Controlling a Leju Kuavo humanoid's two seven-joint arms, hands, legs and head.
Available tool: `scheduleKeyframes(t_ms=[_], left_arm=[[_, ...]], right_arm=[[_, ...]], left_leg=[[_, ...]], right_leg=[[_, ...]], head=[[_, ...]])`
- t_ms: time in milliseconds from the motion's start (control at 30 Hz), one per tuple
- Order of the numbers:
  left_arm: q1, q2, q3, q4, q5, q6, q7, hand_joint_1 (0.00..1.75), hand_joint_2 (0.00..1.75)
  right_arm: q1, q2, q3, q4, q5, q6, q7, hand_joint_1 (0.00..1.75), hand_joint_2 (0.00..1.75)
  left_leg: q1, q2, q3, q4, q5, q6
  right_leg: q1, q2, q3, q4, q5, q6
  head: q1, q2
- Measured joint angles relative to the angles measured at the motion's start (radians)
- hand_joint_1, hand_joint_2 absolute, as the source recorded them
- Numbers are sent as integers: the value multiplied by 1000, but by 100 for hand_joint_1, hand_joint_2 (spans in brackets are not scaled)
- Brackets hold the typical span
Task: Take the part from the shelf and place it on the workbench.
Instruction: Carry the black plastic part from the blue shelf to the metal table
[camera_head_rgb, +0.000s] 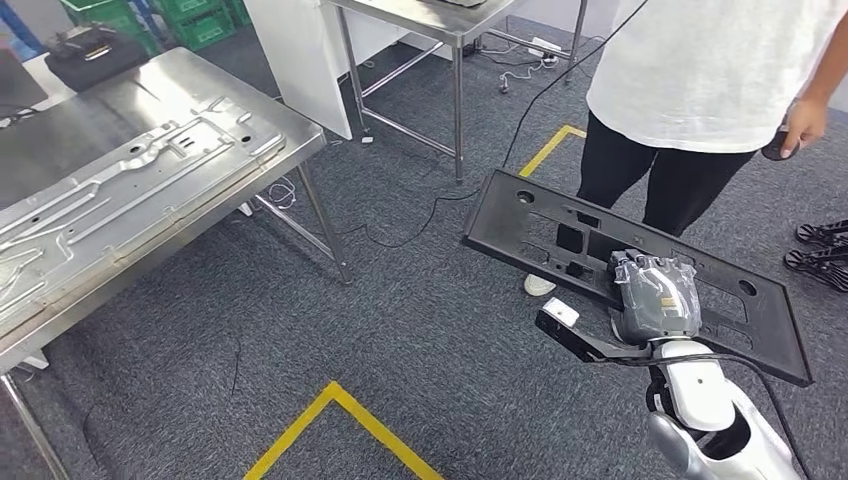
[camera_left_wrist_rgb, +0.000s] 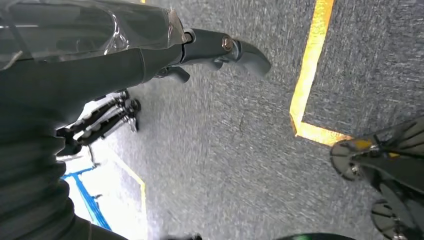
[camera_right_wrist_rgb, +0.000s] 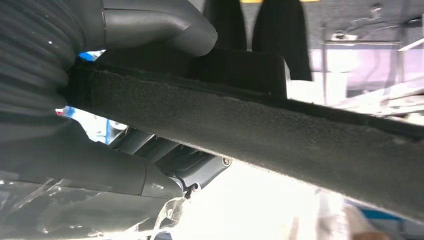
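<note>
The part is a flat black panel (camera_head_rgb: 540, 215) with several cutouts. In the head view it is held tilted above the carpet at the right. My right hand (camera_head_rgb: 655, 295) grips its near long edge from the near side. In the right wrist view the panel's rough edge (camera_right_wrist_rgb: 250, 130) runs between the thumb (camera_right_wrist_rgb: 150, 25) and the fingers below it. The steel workbench (camera_head_rgb: 270, 130) stands at the left, well apart from the panel. My left hand (camera_left_wrist_rgb: 100, 65) hangs over the carpet with its fingers (camera_left_wrist_rgb: 240, 50) stretched out and nothing in them.
A stamped silver metal sheet (camera_head_rgb: 130, 180) covers most of the workbench. A person (camera_head_rgb: 700, 70) in a white shirt stands just behind the panel. A second steel table (camera_head_rgb: 450, 25) stands at the back, with cables (camera_head_rgb: 420, 225) and yellow tape (camera_head_rgb: 340, 410) on the floor.
</note>
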Motion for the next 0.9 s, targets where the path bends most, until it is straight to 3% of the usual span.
scheduleKeyframes(t_ms=[67, 133, 200, 267, 333, 367, 400, 433, 467, 500, 567, 633, 700, 767, 833, 900], left_arm=[[-3, 2, -2, 0, 0, 0, 0, 0, 175], [-8, 4, -3, 0, 0, 1, 0, 0, 175], [-7, 5, -3, 0, 0, 0, 0, 0, 175], [-4, 5, -4, 0, 0, -1, 0, 0, 175], [-6, 5, -4, 0, 0, -3, 0, 0, 175], [-8, 4, -4, 0, 0, -4, 1, 0, 175], [-8, 3, -5, 0, 0, -5, 1, 0, 175], [-7, 3, -5, 0, 0, -6, 2, 0, 175], [-6, 2, -5, 0, 0, -6, 3, 0, 175], [-5, 2, -5, 0, 0, -7, 4, 0, 175], [-5, 2, -6, 0, 0, -7, 4, 0, 175], [-5, 2, -6, 0, 0, -6, 4, 0, 175], [-2, 2, -6, 0, 0, -5, 1, 0, 175], [1, 2, -6, 0, -1, -2, -1, 0, 175], [-1, 1, -7, 0, -1, 0, -3, 0, 175], [-1, 1, -7, 0, -2, 0, -3, 0, 175]], right_arm=[[0, 0, -3, 0, 0, 0, 0, 175, 175], [0, -1, -6, 0, 0, 0, 0, 175, 175], [-1, -1, -7, -1, 0, 0, 0, 175, 175], [-1, -2, -8, -1, 0, -1, -1, 175, 175], [1, -4, -9, -1, 0, -1, -1, 175, 175], [2, -6, -9, -1, -1, -1, -1, 175, 175], [4, -7, -9, -1, -2, -1, -1, 175, 175], [6, -8, -9, -1, -3, 0, -1, 175, 175], [7, -8, -9, -1, -4, 0, -1, 175, 175], [7, -8, -9, -1, -5, 0, -1, 175, 175], [7, -8, -9, -2, -6, 0, -2, 175, 175], [7, -9, -11, -2, -6, 0, -2, 175, 175], [6, -10, -12, -2, -6, 0, -2, 175, 175], [4, -9, -13, -2, -6, 0, -2, 175, 175], [4, -10, -15, -4, -6, 2, -2, 175, 175], [5, -10, -15, -4, -6, 6, -2, 175, 175]], left_leg=[[-17, 51, 88, -171, 65, 16], [-30, 81, 122, -245, 82, 27], [-29, 62, 128, -257, 84, 29], [-22, 39, 141, -268, 92, 33], [-17, 16, 148, -270, 96, 38], [-16, 3, 148, -269, 96, 40], [-16, -11, 149, -268, 95, 41], [-14, -26, 151, -267, 93, 40], [-12, -41, 152, -265, 91, 38], [-9, -55, 154, -262, 88, 34], [-5, -82, 153, -248, 76, 22], [-6, -105, 145, -244, 66, 14], [-4, -120, 139, -246, 63, 11], [-3, -85, 118, -198, 35, 3], [2, -30, 51, -64, -31, -11], [10, -15, -27, 80, -84, -19]], right_leg=[[1, -20, 12, -7, -3, 2], [2, -39, 19, -12, -7, 9], [1, -53, 23, -11, -14, 18], [0, -14, 9, 32, -43, 24], [2, 40, -59, 170, -108, 26], [3, 50, -105, 253, -137, 28], [4, 53, -143, 314, -150, 30], [4, 54, -163, 334, -142, 32], [3, 55, -160, 308, -113, 34], [2, 62, -135, 243, -70, 37], [-8, 108, -69, 85, 5, 43], [-14, 136, -34, 7, 30, 36], [-12, 113, -28, -2, 30, 18], [-11, 88, -23, -7, 31, 5], [-9, 65, -18, -12, 31, -3], [-7, 43, -16, -13, 27, -5]], head=[[0, 0], [0, 0], [0, 0], [0, 0], [1, 0], [1, 0], [1, 0], [1, 0], [1, -1], [1, -1], [1, -1], [1, -2], [0, -2], [0, -3], [0, -3], [0, -3]])
